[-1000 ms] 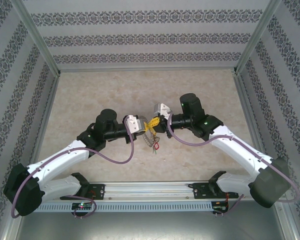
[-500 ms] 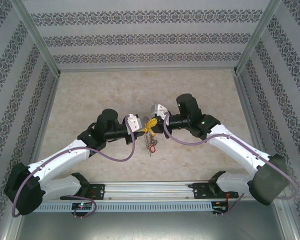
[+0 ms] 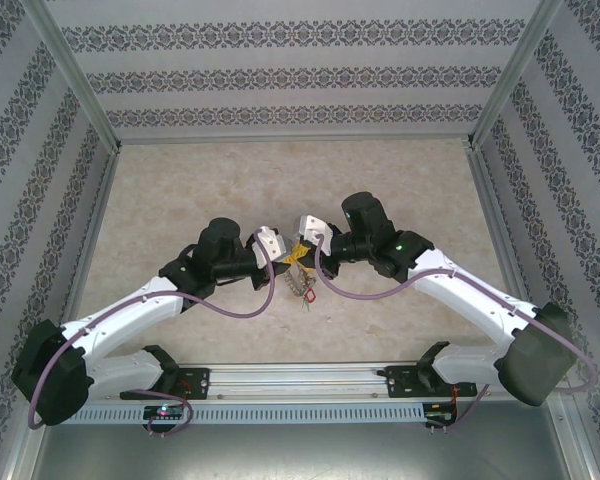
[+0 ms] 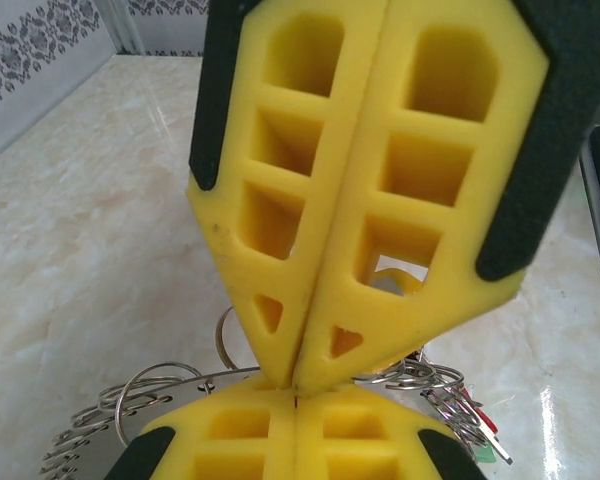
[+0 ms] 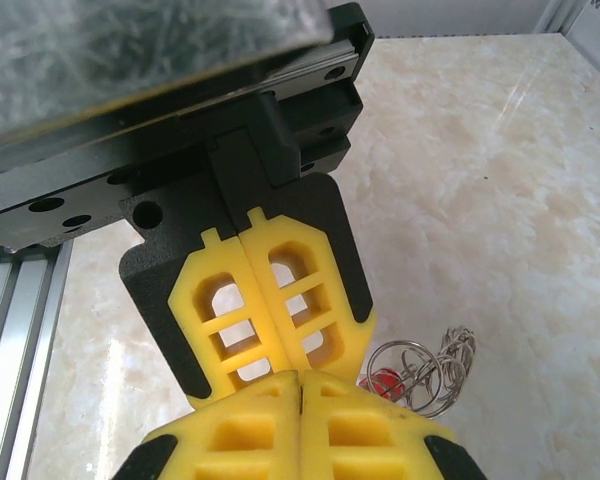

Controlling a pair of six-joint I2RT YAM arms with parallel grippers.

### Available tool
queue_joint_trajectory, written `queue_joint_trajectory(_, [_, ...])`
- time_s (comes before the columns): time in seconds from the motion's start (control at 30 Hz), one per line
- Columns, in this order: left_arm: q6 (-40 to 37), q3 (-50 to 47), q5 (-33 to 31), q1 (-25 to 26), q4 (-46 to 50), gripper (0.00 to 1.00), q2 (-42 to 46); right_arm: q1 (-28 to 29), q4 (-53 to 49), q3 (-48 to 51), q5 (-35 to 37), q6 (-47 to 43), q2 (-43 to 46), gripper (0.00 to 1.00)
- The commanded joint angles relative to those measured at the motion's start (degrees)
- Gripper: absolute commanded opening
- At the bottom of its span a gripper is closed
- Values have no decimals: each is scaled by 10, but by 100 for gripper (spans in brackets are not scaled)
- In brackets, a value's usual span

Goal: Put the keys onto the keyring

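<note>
Both arms meet nose to nose over the middle of the surface point(image 3: 200, 190). Left gripper point(image 3: 289, 256) and right gripper point(image 3: 303, 245) both have jaws clenched, foam tips butted against each other. The keyring point(image 3: 300, 284) hangs just under that meeting point on the near side, with its fringe of small rings and tags dangling. From the left wrist, the keyring point(image 4: 150, 402) runs straight into the seam where the tips touch. Can't tell which jaws actually carry it, or whether either pinches one of the keys. A red tag point(image 5: 385, 385) shows beside the wire loops in the right wrist view, but nothing is resolvable between the pads. My read: this is the threading step, key eye onto the ring's split end. To do it well, use one arm as a fixed anchor on the keyring and move only the other. Feed along the ring's curve, not straight across it, or the key will likely cock and jam. A small wrist rotation should beat translation here. Watch the fringe: it can swing and snag in the foam cut-outs. Don't let go on either side until the key visibly hangs on the keyring by itself. Risk: pressing tips head-on only squashes foam and hides the contact point from both wrist cameras, so ease apart a touch for line of sight.
</note>
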State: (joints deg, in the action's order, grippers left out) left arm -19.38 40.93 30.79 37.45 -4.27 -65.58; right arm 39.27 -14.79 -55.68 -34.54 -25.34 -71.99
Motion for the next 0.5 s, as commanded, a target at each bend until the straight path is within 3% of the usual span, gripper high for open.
queue_joint_trajectory(0.0, [34, 51, 8, 7, -105, 0, 7, 6, -64, 2, 3, -2, -25, 0])
queue_joint_trajectory(0.1, [48, 45, 4, 7, -125, 0, 5, 15, -47, 18, 61, 1, -27, 0])
queue_joint_trajectory(0.23, [79, 40, 4, 7, -163, 0, 2, 48, -17, 34, 217, 0, -41, 0])
queue_joint_trajectory(0.33, [93, 39, 6, 7, -177, 0, -1, 60, 23, 46, 290, 14, -44, 0])
queue_joint_trajectory(0.47, [88, 35, 11, 7, -171, 0, 4, 58, 69, 61, 337, 42, -30, 0])
